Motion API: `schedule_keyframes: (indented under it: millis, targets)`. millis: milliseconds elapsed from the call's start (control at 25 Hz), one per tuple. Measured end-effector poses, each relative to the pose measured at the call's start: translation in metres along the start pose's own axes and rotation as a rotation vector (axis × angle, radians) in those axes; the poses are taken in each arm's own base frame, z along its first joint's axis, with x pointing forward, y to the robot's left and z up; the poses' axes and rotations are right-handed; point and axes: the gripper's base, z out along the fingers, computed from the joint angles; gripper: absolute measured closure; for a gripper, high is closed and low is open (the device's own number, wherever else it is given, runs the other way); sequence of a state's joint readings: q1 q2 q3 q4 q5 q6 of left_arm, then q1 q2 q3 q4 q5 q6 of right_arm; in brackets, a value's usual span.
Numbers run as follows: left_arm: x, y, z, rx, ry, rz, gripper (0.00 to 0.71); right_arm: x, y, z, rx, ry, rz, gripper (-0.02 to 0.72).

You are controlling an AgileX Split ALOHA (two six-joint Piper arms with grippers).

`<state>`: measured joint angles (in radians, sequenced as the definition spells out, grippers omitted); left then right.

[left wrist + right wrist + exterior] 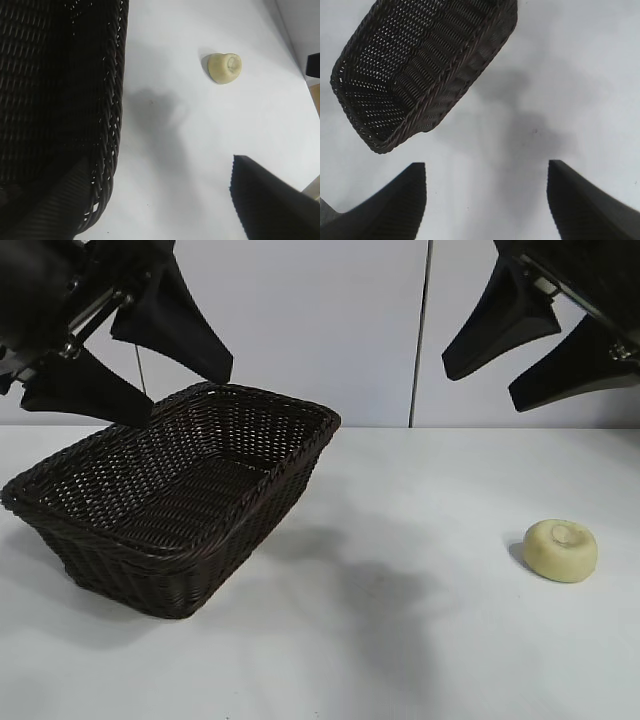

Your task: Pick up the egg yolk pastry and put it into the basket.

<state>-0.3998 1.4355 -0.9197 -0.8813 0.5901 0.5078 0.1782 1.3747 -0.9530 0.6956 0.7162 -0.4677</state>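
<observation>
The worktop [420, 640] is plain white and broad, with pale wall panels behind it at twelve o'clock. On it, toward nine o'clock in the exterior view, sits the basket [180, 510], dark woven wicker, nothing in it that I can see. My left gripper [145, 365] hangs above the basket's far rim, fingers spread wide and holding nothing. My right gripper [520, 355] hangs high at about one o'clock, also wide open and bare. The egg yolk pastry [561, 549] lies on the worktop at about four o'clock, well apart from the basket, dimple up, untouched. I judge the task is not begun: the descent, the grasp, the carry and the drop are all left, and my right gripper is the nearer one.
</observation>
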Motion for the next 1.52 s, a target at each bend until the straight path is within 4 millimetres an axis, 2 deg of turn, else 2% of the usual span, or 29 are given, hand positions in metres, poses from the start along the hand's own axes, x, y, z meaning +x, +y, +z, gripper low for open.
schedule_keyframes:
  millis: [1000, 1120, 1360, 1520]
  targets:
    - [-0.0002, 0.0, 0.0, 0.0, -0.002, -0.026, 0.148, 0.0002, 0.0001, 0.0, -0.001, 0.002, 0.0, 0.206]
    - [-0.0001, -0.0005, 0.0, 0.005, -0.001, -0.163, 0.148, 0.0002, 0.0001, 0.0, -0.001, 0.002, 0.0, 0.206]
    - [0.0013, -0.0013, 0.0, 0.01, 0.018, -0.554, 0.148, 0.0003, 0.0001, 0.0, -0.001, 0.003, 0.0, 0.206]
    - [0.0024, -0.0014, 0.0, 0.005, 0.031, -0.727, 0.148, 0.0003, 0.0001, 0.0, -0.001, 0.003, 0.0, 0.206]
